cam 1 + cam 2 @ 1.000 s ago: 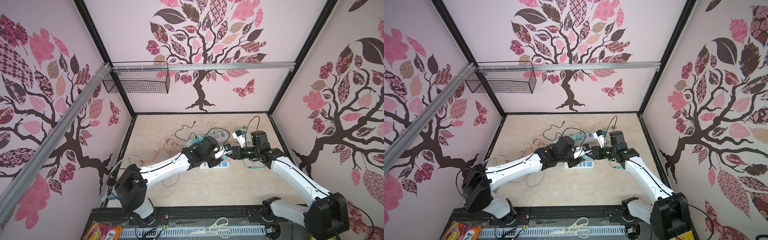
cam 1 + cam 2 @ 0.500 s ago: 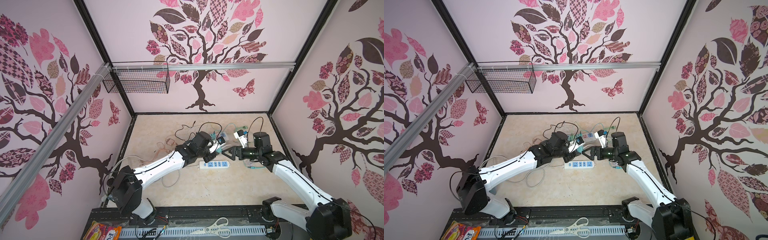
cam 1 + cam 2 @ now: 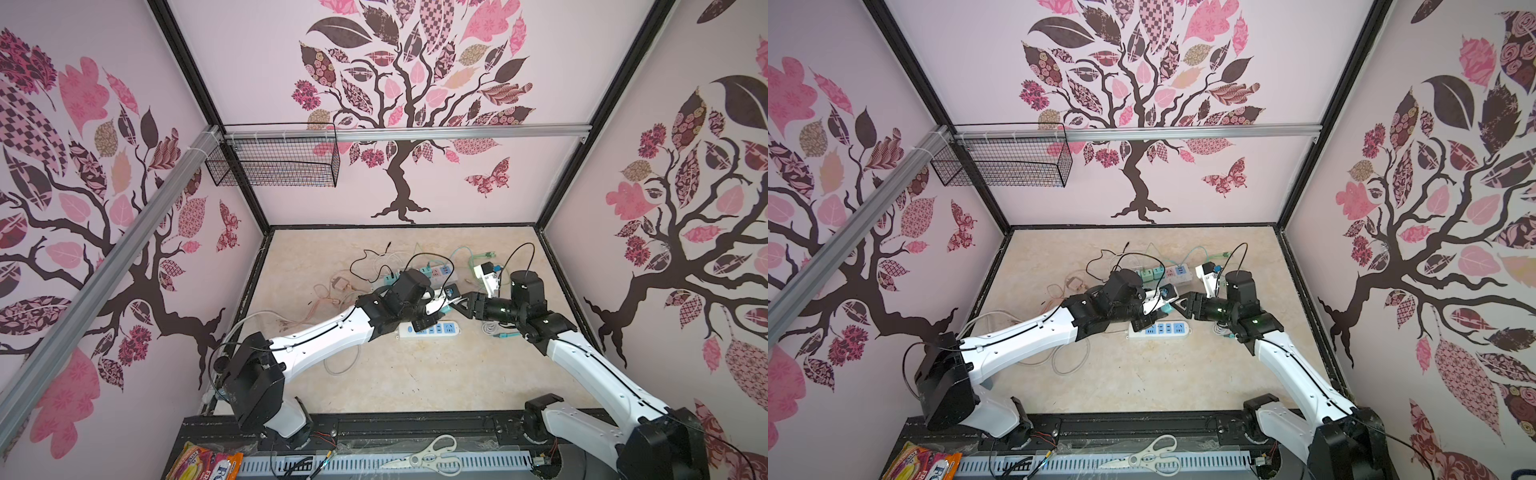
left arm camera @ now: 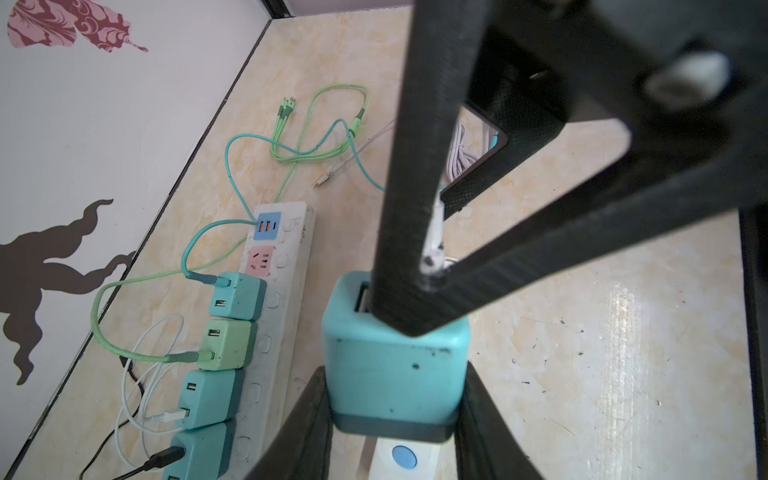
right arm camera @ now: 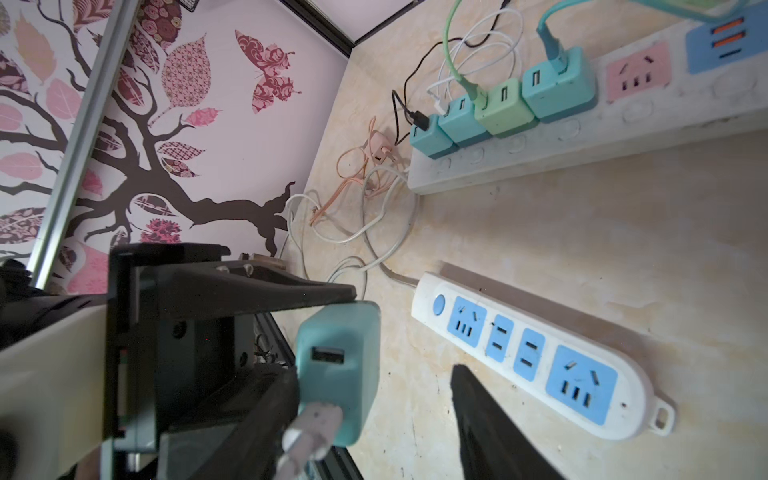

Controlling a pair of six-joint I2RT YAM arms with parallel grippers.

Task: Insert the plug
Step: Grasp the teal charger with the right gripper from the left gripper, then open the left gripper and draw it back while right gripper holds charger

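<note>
above the table [image 3: 374, 374] in a top view, my left hand [image 3: 442, 303] and right hand [image 3: 459, 301] meet over the short power strip [image 3: 430, 329]. from the left wrist, my left hand is clamped on the teal charger [image 4: 395, 374], the white usb plug [image 4: 432, 241] at its face. from the right wrist, the plug's tip sits at one port, the other port [image 5: 328, 355] bare; whether it is seated, or my right hand grips it or stands apart, i cannot tell. i judge the final push is left.

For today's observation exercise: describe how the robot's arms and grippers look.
The left arm and right arm share white shells, black joint housings and thin black cables. The left gripper and right gripper are matte black, with wedge-shaped, textured fingers.
</note>
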